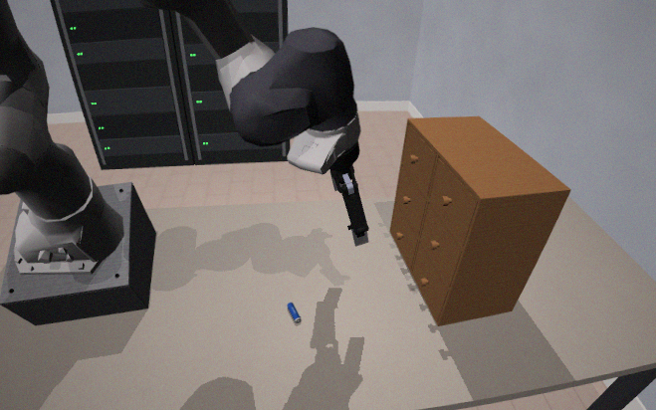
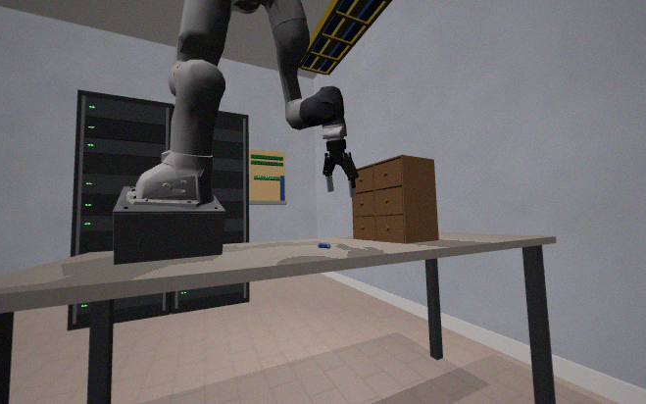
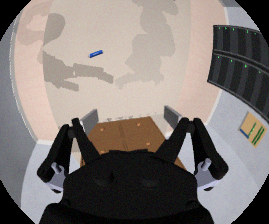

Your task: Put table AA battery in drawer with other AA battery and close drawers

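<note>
The blue AA battery [image 1: 294, 312] lies on the table top, well in front of the brown chest [image 1: 468, 213]; it also shows in the exterior view [image 2: 323, 245] and the wrist view [image 3: 96, 52]. The chest has six drawers in two columns, each with a small knob, and all look pushed in. My gripper [image 1: 357, 235] [image 2: 339, 186] hangs open and empty in the air, close to the chest's front at the height of the top drawers. Its fingers frame the chest's drawer front in the wrist view [image 3: 126, 121]. What the drawers hold is hidden.
The robot base [image 1: 73, 254] stands on a dark block at the table's left. Dark server racks [image 1: 166, 76] stand behind the table. The table edge runs close behind and to the right of the chest.
</note>
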Tool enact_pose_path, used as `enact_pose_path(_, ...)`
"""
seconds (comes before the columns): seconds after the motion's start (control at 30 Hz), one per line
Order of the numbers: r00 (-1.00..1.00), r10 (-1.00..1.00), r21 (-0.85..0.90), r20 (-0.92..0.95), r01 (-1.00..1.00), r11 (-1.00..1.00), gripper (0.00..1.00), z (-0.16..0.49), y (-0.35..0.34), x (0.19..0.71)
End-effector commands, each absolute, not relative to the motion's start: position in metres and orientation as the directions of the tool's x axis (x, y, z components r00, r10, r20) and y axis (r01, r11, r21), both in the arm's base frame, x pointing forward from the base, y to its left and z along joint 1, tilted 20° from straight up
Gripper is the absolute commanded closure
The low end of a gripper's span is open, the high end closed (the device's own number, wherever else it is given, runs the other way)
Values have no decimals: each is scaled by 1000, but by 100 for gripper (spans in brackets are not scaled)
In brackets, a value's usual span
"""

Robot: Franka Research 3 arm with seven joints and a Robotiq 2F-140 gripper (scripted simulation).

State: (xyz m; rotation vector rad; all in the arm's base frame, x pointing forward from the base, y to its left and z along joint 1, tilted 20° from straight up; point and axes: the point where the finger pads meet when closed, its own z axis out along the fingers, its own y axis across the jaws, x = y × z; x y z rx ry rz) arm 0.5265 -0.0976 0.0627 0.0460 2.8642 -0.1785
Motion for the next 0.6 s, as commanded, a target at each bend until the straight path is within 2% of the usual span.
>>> enact_pose_path(0.0,-950,-33,-107,-311,1,994,0,62,-96,538)
enact_pose_path(0.4,-930,-40,-98,-364,-4,995,0,55,-97,548)
enact_pose_path(0.47,-883,-50,-106,-466,-1,994,0,47,-108,563)
enact_pose_path(0.57,-858,-57,-122,-511,7,993,0,44,-116,567)
